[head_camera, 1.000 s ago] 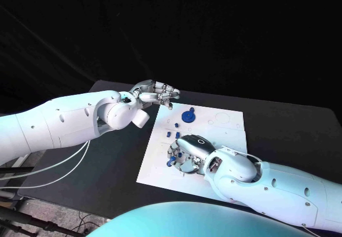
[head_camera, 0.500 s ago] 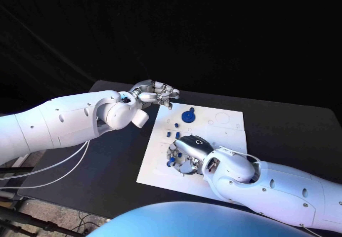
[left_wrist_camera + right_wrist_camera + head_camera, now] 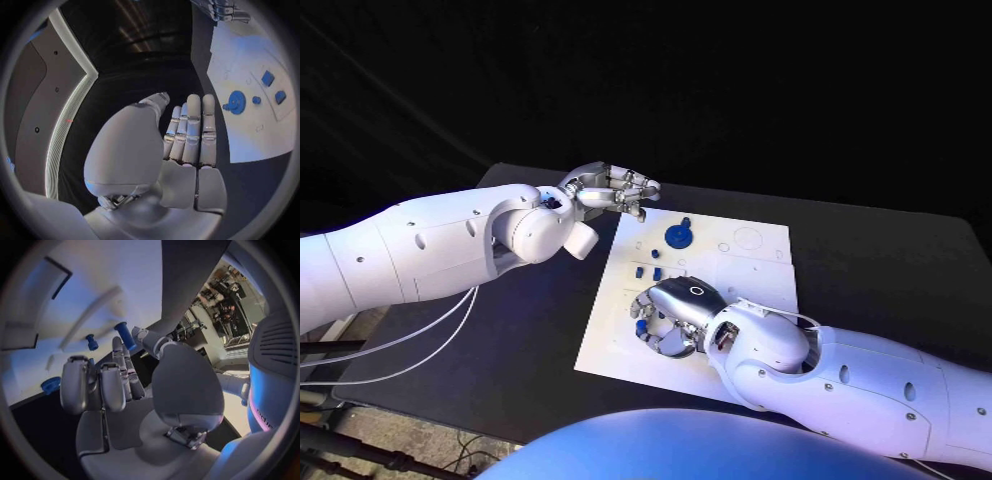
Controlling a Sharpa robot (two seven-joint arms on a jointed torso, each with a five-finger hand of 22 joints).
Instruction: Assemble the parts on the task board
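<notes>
Right hand (image 3: 671,312) raised over the task board (image 3: 754,268), fingers curled near small blue parts (image 3: 642,309); grip on any of them impossible to tell.

Left hand (image 3: 607,189) raised just off the board's far left corner, fingers together and bent, holding nothing. Round blue part (image 3: 679,236) standing on the board near that corner; small blue pegs (image 3: 649,270) between it and the right hand.
</notes>
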